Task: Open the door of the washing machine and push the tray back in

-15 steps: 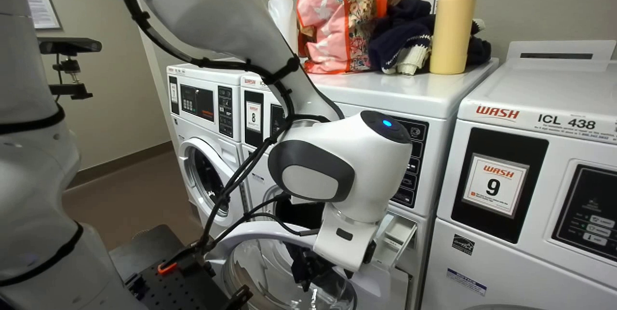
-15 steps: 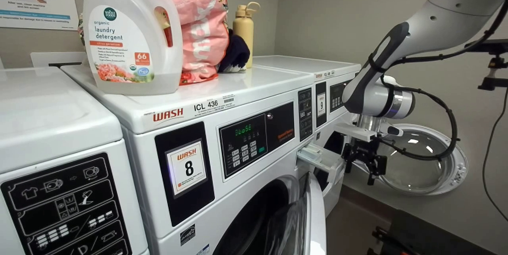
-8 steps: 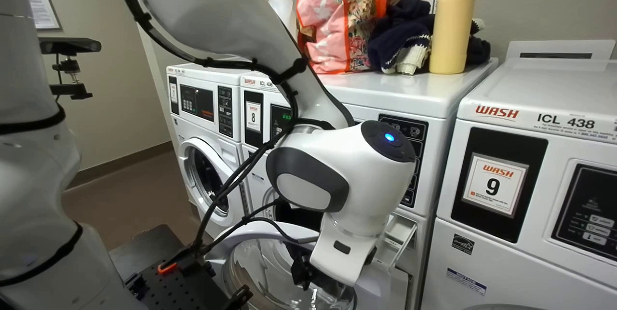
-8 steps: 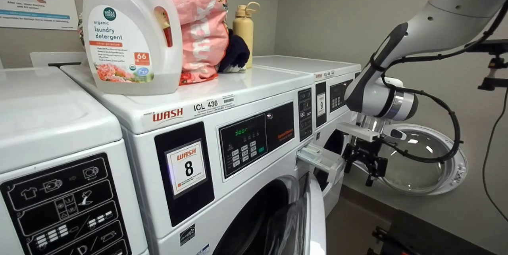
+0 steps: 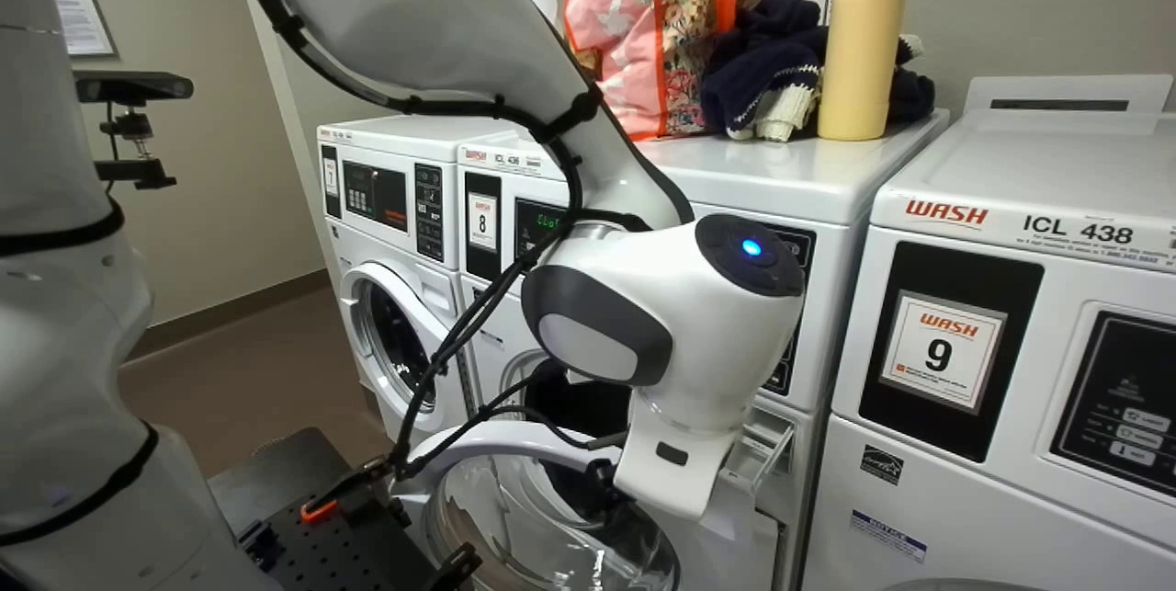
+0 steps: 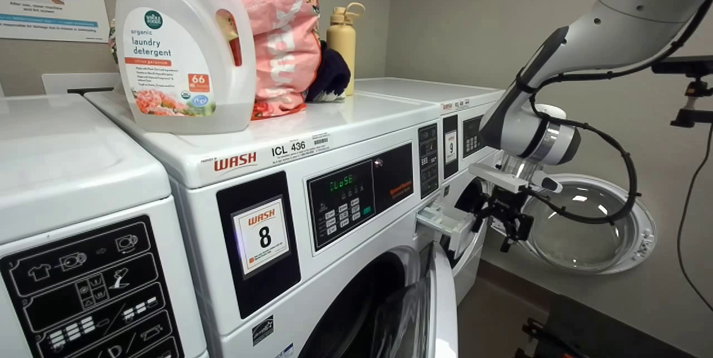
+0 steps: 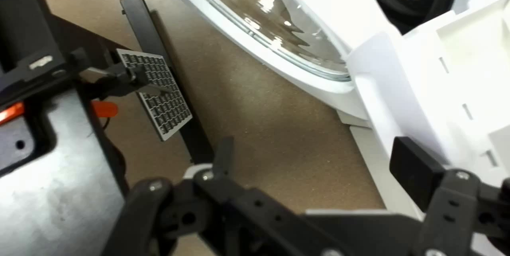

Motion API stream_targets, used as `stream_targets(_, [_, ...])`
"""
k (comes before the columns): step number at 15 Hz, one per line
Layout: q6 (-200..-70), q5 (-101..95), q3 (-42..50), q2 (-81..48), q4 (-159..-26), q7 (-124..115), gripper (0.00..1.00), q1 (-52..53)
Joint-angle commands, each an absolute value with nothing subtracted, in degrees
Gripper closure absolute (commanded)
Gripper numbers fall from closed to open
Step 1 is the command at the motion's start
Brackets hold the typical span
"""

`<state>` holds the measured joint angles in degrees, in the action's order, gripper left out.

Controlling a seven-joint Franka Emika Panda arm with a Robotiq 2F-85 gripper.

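Note:
The washing machine (image 6: 356,199) is white with a black control panel, also in an exterior view (image 5: 831,315). Its round door (image 6: 445,308) stands open; the glass and rim also show in an exterior view (image 5: 514,527) and the wrist view (image 7: 310,85). The white tray (image 6: 461,235) sticks out partway above the door; it also shows in an exterior view (image 5: 774,458) and at right in the wrist view (image 7: 466,85). My gripper (image 7: 318,160) is open and empty, also seen in an exterior view (image 6: 496,227). One finger appears against the tray's front; exact contact is unclear.
A detergent bottle (image 6: 184,68), floral bag (image 5: 643,39), dark clothes (image 5: 767,67) and yellow bottle (image 5: 862,58) stand on top. Washer 9 (image 5: 974,481) stands beside it. Another open round door (image 6: 640,235) is behind my gripper. A black perforated mount (image 5: 340,545) sits by my base.
My gripper has moved toward the machine against the tray's front. The tray has slid a little farther in. The open door has not visibly moved.

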<state>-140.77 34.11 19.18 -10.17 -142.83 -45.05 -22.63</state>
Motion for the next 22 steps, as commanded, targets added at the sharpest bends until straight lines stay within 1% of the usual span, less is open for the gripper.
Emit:
stream_targets(1, [-141.16,38.53,17.78,-9.89,-139.39,-42.38,0.0,-20.69])
stream_targets(9, [-140.94,40.02,16.79,-12.31,-134.72,-42.82,0.0,-17.87])
stream_targets(17, [-141.24,37.16,20.29,-8.65,-138.24,-44.71,0.0,-18.46])
stream_targets(22, [-140.47,35.01,21.57,-8.88,-138.52,-46.95,0.0,-18.32])
